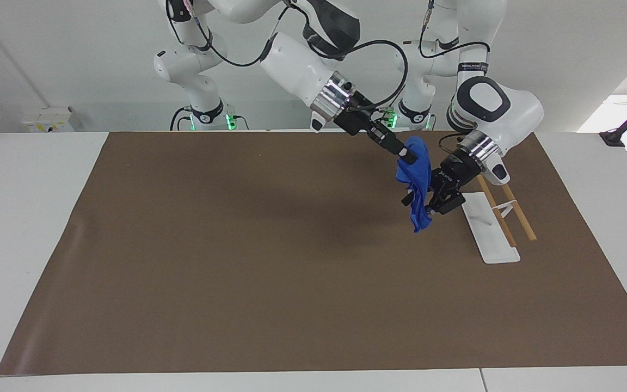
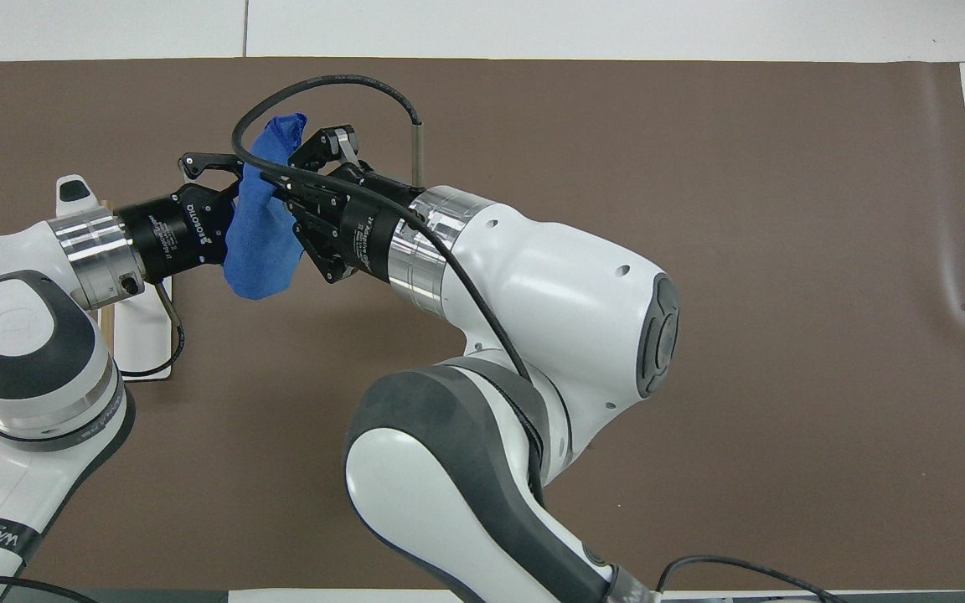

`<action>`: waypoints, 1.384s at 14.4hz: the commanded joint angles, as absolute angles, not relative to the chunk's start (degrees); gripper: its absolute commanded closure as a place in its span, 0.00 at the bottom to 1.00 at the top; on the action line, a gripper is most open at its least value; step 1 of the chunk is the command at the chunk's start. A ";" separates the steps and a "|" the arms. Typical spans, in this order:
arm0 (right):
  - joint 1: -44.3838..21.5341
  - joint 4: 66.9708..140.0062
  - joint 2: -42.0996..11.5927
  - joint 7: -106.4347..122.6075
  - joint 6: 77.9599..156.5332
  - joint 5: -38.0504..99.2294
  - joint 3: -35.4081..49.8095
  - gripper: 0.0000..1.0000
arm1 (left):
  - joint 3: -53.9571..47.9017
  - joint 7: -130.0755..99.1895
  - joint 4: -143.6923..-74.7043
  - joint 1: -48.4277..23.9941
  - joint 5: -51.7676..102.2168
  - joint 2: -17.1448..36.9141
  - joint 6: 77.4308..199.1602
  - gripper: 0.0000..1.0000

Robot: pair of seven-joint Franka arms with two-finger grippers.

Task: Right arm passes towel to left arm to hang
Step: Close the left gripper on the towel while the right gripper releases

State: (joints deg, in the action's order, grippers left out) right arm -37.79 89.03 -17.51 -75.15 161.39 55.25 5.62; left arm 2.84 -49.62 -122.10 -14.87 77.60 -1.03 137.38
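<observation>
Handover step: the right arm's black two-finger gripper point(image 1: 407, 158), clamped on the small royal-blue soft towel point(image 1: 416, 185), holds it over the brown mat point(image 1: 237, 245). The left arm's black gripper point(image 1: 421, 206) straddles the hanging cloth, fingers apart. Next, it likely must close before release.

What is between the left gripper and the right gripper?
Only the towel hangs between the left gripper and right gripper, clearest in the overhead view.

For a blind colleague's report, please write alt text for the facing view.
The right gripper holds a blue towel in the air over the brown mat, toward the left arm's end of the table. The left gripper is at the towel's lower part, fingers open around it. A white rack base with wooden rods lies beside them.
</observation>
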 commanded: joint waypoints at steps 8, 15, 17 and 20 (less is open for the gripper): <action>-37.79 88.33 -18.11 -74.53 161.98 55.81 5.54 1.00 | 3.60 -50.27 -118.21 -15.20 69.36 -0.88 139.66 1.00; -37.62 90.61 -17.67 -63.91 161.89 55.37 5.19 0.00 | 3.60 -51.50 -117.86 -15.73 54.77 -3.95 142.99 1.00; -36.31 94.46 -16.36 -56.73 161.81 51.26 4.66 0.00 | 3.87 -52.12 -117.25 -15.12 52.66 -5.01 143.00 1.00; -33.49 101.67 -13.81 -46.01 161.63 49.39 4.48 0.00 | 3.87 -52.64 -115.41 -14.94 42.22 -5.71 142.39 1.00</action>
